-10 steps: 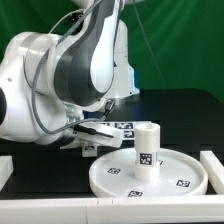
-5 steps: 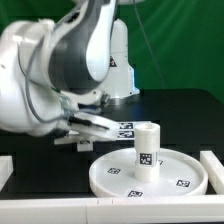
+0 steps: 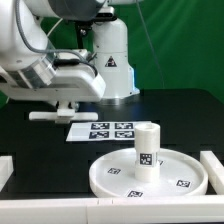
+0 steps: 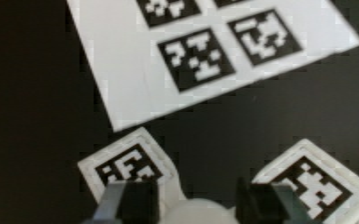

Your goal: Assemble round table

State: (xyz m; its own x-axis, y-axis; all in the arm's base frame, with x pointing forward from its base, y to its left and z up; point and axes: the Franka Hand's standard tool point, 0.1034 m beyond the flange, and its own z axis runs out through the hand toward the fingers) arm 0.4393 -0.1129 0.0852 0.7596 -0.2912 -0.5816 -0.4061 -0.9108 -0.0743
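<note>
The large rimmed round disc [image 3: 110, 175] lies on the black table near the front, and the short cylindrical leg [image 3: 147, 149] stands upright in its middle. My gripper [image 3: 62, 108] is raised at the exterior view's left, above the table. It is shut on the cross-shaped base [image 3: 45, 116], which it holds flat in the air. In the wrist view, two tagged arms of the base [image 4: 131, 165] spread out from a white hub held between my gripper [image 4: 197, 206] jaws. The dark fingers [image 4: 133, 203] press on either side of the hub.
The marker board [image 3: 105, 129] lies flat on the table behind the disc, and it shows in the wrist view [image 4: 185, 55] beyond the held base. White rails stand at the table's left [image 3: 5, 170] and right [image 3: 212, 165] edges. The robot's pedestal [image 3: 115, 70] rises at the back.
The arm has swung up and toward the exterior view's left, lifting the cross-shaped base off the table beside the disc. The marker board is now uncovered. Disc and leg have not moved.
</note>
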